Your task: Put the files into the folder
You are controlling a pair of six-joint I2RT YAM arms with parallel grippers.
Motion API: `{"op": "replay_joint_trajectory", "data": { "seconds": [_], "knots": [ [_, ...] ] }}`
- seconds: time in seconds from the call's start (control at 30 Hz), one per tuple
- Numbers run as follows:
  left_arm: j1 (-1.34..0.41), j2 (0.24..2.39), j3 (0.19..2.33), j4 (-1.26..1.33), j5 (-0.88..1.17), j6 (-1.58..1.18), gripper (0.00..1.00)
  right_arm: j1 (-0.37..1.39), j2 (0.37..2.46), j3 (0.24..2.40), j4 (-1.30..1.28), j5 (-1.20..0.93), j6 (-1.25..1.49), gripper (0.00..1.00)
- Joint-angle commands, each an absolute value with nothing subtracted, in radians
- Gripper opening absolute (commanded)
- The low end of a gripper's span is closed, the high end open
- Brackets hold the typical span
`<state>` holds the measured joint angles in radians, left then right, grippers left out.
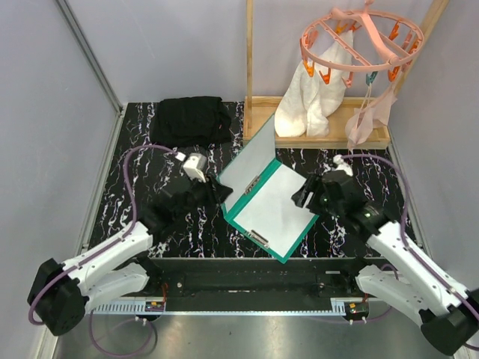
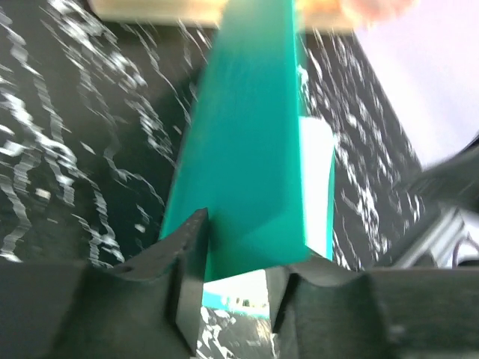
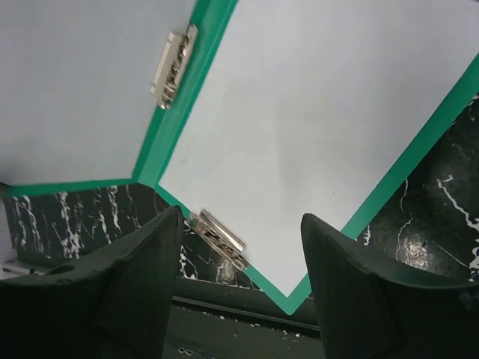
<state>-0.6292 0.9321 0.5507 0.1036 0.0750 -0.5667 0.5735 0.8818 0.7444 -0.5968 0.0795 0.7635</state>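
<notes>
Teal folder (image 2: pixel 247 149) lies open mid-frame on the desk (image 1: pixel 138 176), with bare marbled surface on either side. Black cloth (image 1: pixel 191 120) sits upper left, a wooden rack (image 1: pixel 258 120) upper right. The left jaws are opening around the folder's raised cover. The right jaws are spread above the white files (image 1: pixel 278 206) inside.

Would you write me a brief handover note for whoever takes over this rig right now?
Left end effector opening around the folder's raised cover.
Right end effector open over the flat half, empty.
The paper appears to lie inside on the flat half; sheet count unclear.
Done: paper in.
Left to do: lower the cover, let go.
</notes>
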Motion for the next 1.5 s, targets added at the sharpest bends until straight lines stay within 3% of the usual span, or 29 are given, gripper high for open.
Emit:
{"op": "replay_joint_trajectory", "data": {
  "seconds": [0.0,0.13,0.2,0.23,0.27,0.43,0.6,0.93,1.07,1.2,1.23,1.47],
  "knots": [
    [-0.799,0.994,0.535,0.143,-0.008,-0.560,0.42,0.569,0.761,0.873,-0.738,0.288,0.772,0.73],
    [-1.050,1.057,0.575,0.179,-0.151,-0.598,0.75,0.569,0.719,0.940,-0.802,0.357,0.739,0.73],
    [-1.126,1.118,0.578,0.225,-0.166,-0.641,0.85,0.569,0.713,0.977,-0.839,0.396,0.727,0.74],
    [-1.178,1.147,0.578,0.244,-0.146,-0.658,0.94,0.569,0.710,0.985,-0.845,0.405,0.720,0.74],
    [-1.201,1.204,0.590,0.247,-0.143,-0.684,0.96,0.569,0.712,0.997,-0.848,0.414,0.715,0.74],
    [-1.275,1.232,0.620,0.204,-0.109,-0.678,0.99,0.569,0.755,0.994,-0.867,0.419,0.680,0.77],
    [-1.243,1.102,0.690,-0.039,-0.212,-0.704,0.99,0.569,0.986,0.933,-0.809,0.261,0.661,0.77],
    [-0.809,0.921,0.710,-0.365,0.034,-0.772,0.99,0.571,1.270,0.839,-0.606,0.017,0.648,0.76],
    [-0.744,0.746,0.823,-0.487,0.020,-0.692,0.99,0.571,1.143,0.902,-0.681,-0.011,0.609,0.78],
    [-0.735,0.646,1.049,-0.592,-0.078,-0.631,0.99,0.571,0.915,1.018,-0.771,0.063,0.575,0.91],
    [-0.735,0.617,1.136,-0.607,-0.118,-0.617,0.99,0.571,0.814,1.070,-0.778,0.077,0.556,0.99],
    [-0.735,0.537,1.443,-0.632,-0.259,-0.511,0.99,0.571,0.508,1.302,-0.741,0.254,0.440,1.00]
  ]
}}
